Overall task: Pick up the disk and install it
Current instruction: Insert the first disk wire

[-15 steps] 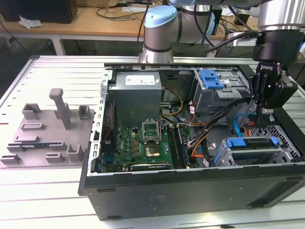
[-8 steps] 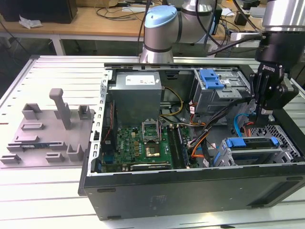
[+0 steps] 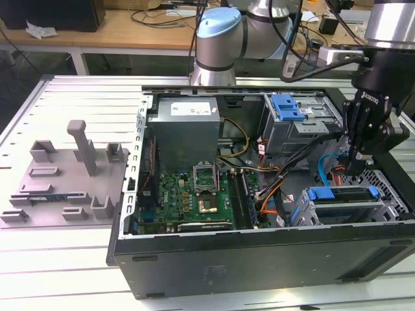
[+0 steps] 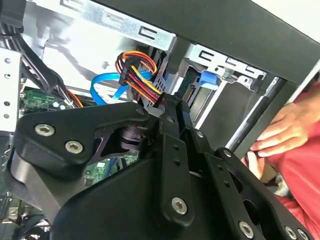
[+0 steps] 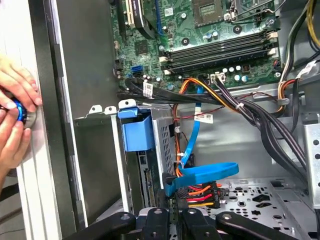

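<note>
The disk (image 3: pixel 340 196) sits in the drive cage at the case's front corner, on the exterior view's right, its blue bracket (image 3: pixel 320 193) showing at the end. In the first wrist view the disk (image 5: pixel 148 176) stands edge-on under its blue bracket (image 5: pixel 137 131). My gripper (image 3: pixel 358 165) hangs just behind the cage. Its narrow fingertips (image 5: pixel 161 220) are pressed together around a black cable plug (image 5: pixel 192 192) with orange, red and yellow wires, next to the disk's rear edge. In the second wrist view the gripper (image 4: pixel 172 106) meets the same plug (image 4: pixel 152 95).
The open computer case (image 3: pixel 259 249) lies on a slatted table, with motherboard (image 3: pixel 194 194), grey power supply box (image 3: pixel 188 133) and upper drive bay (image 3: pixel 298 120). A blue flat cable (image 5: pixel 207 172) loops by the plug. A person's hands (image 5: pixel 12 115) rest outside the case wall.
</note>
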Robot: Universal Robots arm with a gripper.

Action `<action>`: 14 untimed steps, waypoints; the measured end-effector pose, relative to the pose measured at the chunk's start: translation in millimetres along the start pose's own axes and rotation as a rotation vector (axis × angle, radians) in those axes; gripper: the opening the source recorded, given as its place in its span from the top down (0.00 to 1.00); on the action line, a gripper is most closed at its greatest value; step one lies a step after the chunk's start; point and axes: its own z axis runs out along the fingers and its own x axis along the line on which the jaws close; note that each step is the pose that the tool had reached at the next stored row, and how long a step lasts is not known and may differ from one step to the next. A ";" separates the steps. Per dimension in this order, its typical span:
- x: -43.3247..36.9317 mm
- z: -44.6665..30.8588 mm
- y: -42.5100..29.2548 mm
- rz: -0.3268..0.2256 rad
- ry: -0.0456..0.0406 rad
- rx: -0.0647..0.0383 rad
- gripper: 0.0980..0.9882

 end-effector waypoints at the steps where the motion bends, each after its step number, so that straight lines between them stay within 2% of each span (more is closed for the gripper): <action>1: 4.2 -0.9 -0.4 0.000 -0.0151 -0.002 0.92; 3: 10.2 -4.7 -1.1 0.000 -0.0339 -0.004 0.92; 7: 19.4 -10.6 -2.1 0.000 -0.0620 -0.007 0.92; 8: 24.1 -12.2 -2.7 0.000 -0.0840 -0.010 0.92; 10: 30.4 -13.9 -3.5 0.001 -0.1132 -0.014 0.92; 11: 34.5 -12.9 -3.8 0.000 -0.1218 -0.015 0.92; 14: 40.5 -11.1 -3.4 -0.018 -0.1288 -0.011 0.92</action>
